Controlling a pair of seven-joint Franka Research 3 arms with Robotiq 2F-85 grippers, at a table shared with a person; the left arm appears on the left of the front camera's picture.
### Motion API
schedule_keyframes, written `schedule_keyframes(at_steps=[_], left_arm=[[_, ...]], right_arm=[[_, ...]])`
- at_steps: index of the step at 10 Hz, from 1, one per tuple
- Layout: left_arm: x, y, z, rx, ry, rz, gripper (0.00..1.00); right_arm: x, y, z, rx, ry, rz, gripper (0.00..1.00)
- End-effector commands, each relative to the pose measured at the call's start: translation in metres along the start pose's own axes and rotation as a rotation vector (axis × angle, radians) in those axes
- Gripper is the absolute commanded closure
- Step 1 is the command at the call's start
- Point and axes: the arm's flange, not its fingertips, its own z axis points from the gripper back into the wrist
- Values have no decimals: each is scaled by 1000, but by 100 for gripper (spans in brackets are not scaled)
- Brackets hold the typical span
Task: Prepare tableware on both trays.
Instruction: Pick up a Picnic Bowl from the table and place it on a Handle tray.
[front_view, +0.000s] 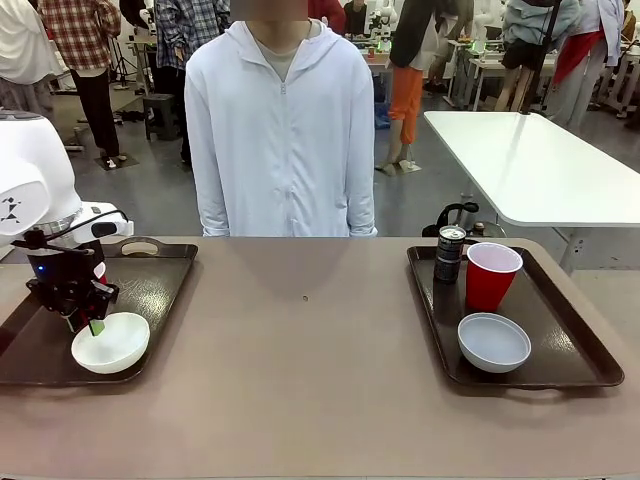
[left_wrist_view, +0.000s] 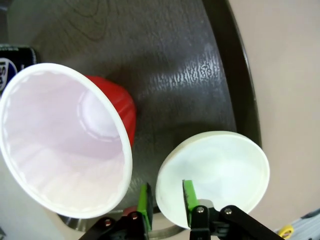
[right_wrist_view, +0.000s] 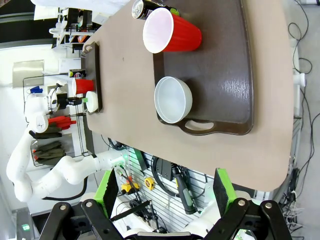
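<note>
Left gripper (left_wrist_view: 165, 205) is straddling the white bowl (left_wrist_view: 212, 175) rim on the left tray (front_view: 160, 285), jaws narrowly parted, apparently releasing it beside the red cup (left_wrist_view: 65, 140). Right gripper (right_wrist_view: 162, 192) is hanging wide open, holding nothing.

Front view: fixed, raised well above bench (front_view: 310, 400) near edge, facing across to the person. Left wrist: close above left tray (left_wrist_view: 190, 65), looking down. Right wrist: high, rolled sideways, over right tray (right_wrist_view: 225, 65); shares both trays with front view.
</note>
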Motion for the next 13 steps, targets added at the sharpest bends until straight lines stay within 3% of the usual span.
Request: schedule_keyframes(at_steps=[1, 2, 3, 4, 7, 12, 13], left_arm=[[-1, -2, -3, 56, -17, 16, 43], [-2, -4, 1, 69, -25, 12, 27], [-3, -8, 5, 72, -34, 6, 23], [-6, -13, 14, 71, -55, -2, 7], [-18, -26, 56, -13, -183, -1, 0], [-39, -13, 112, -135, -258, -15, 0], [-25, -23, 100, -75, -233, 3, 0]], right_arm=[[0, 1, 0, 1, 1, 0, 1], [0, 1, 0, 1, 1, 0, 1], [0, 1, 0, 1, 1, 0, 1], [0, 1, 0, 1, 1, 0, 1], [0, 1, 0, 1, 1, 0, 1], [0, 1, 0, 1, 1, 0, 1], [0, 1, 0, 1, 1, 0, 1]])
